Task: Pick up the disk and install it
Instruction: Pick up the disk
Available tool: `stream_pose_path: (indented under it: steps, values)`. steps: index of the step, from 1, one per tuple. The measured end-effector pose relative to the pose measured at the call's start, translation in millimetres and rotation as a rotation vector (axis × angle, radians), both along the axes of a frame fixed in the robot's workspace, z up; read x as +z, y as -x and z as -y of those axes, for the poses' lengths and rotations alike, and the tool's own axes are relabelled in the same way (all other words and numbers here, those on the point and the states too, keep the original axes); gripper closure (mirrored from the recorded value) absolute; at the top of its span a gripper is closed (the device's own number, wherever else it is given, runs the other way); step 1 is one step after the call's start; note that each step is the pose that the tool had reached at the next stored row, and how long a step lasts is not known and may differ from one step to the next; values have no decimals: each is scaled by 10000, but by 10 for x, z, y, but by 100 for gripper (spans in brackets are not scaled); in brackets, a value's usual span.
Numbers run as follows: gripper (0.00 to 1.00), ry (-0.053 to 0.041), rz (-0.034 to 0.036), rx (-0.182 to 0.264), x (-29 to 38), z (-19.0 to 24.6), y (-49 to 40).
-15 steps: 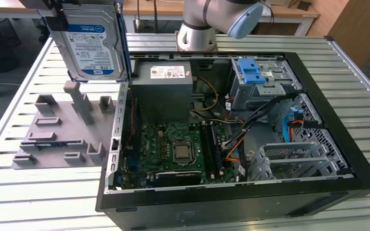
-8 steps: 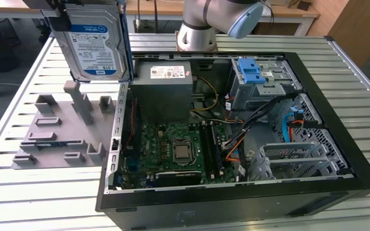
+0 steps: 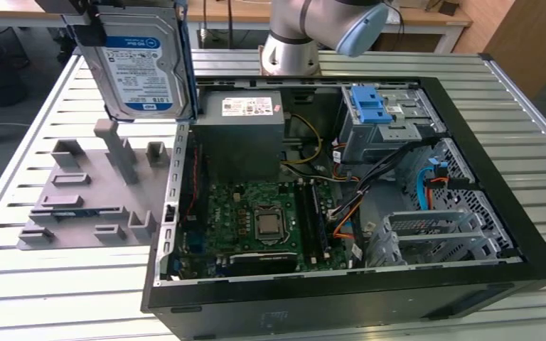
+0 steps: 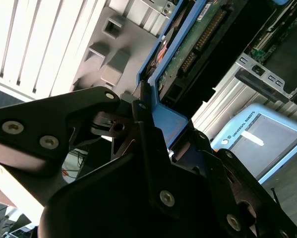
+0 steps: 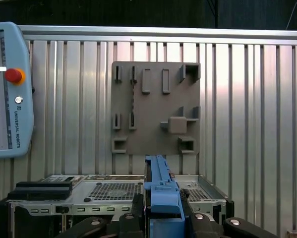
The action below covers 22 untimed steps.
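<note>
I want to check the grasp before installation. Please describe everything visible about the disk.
The disk is a flat silver-grey drive with a blue-and-white label, framed by a blue plastic carrier. It hangs upright in the air near the grey fixture plate, outside the open computer case. The claw grips its carrier.

Wrist views: just behind gripper (image 5: pixel 161 207), facing past it.
Exterior view: far off, looking down.
Shared: disk (image 3: pixel 145 71), fixture plate (image 5: pixel 150 106).

**The disk** (image 3: pixel 142 64), upper left of the exterior view: a flat silver-grey hard drive, held aloft and standing on end. Its blue-and-white label faces the camera, and a blue plastic carrier (image 3: pixel 187 67) frames its edge. In the second wrist view the disk (image 4: pixel 193 49) shows its green circuit-board underside. In the first wrist view the disk (image 5: pixel 160 188) appears edge-on.
</note>
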<state>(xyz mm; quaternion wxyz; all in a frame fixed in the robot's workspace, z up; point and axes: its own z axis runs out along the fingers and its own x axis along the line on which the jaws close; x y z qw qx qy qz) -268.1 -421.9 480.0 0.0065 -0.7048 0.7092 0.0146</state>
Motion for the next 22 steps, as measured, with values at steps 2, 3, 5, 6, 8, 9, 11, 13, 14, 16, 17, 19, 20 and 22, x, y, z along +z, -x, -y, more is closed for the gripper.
stream_pose_path:
  steps: [2,3,5,6,8,9,11,13,14,16,17,19,20,22]
  values:
    - [64,1,-1,-1,0,2,-17]
    - [64,0,-1,0,0,3,-26]
    - [64,0,0,-1,0,6,-45]
    - [64,-1,1,-1,-1,8,-56]
    - [64,0,0,-1,0,12,-78]
    - [64,0,0,-1,0,15,-90]
    - [64,0,0,-1,0,21,-116]
    - [64,-1,0,-1,0,28,-142]
    - [64,0,0,-1,0,32,-156]
    - [64,0,0,-1,0,37,-181]
    - [64,-1,0,-1,0,40,-193]
    - [64,-1,0,-2,-1,48,-222]
    - [64,0,-1,-1,0,51,-237]
    - [64,0,-2,-1,0,59,-266]
